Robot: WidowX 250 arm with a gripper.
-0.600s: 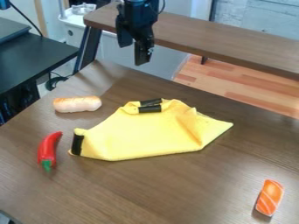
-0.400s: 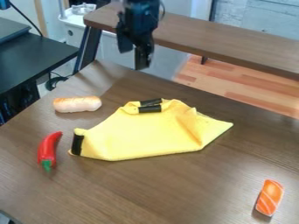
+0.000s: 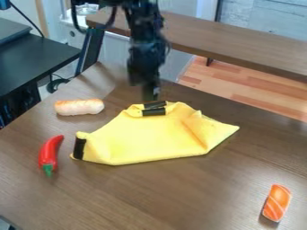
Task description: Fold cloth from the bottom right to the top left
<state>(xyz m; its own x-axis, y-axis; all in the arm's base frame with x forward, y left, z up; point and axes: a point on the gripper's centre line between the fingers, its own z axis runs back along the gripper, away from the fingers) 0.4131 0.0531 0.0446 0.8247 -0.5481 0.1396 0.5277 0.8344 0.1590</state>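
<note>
Hanging over the table's far side, the black gripper (image 3: 146, 90) has its lower end just behind the cloth's top edge. It looks blurred, and whether it touches the cloth is unclear. The yellow cloth (image 3: 153, 137) lies mid-table, partly folded, with a raised crease toward its right side and a pointed corner at far right. Black strips mark its top edge, near the gripper, and its left corner.
A white-and-tan sushi-like roll (image 3: 79, 107) lies left of the cloth, with a red chili pepper (image 3: 50, 153) nearer the front. An orange striped piece (image 3: 277, 203) rests at lower right. Behind the brown table (image 3: 174, 193) runs a wooden bench (image 3: 240, 49).
The gripper has come down from above the table's back edge to close behind the cloth's top edge. The cloth and the toy foods have not moved.
</note>
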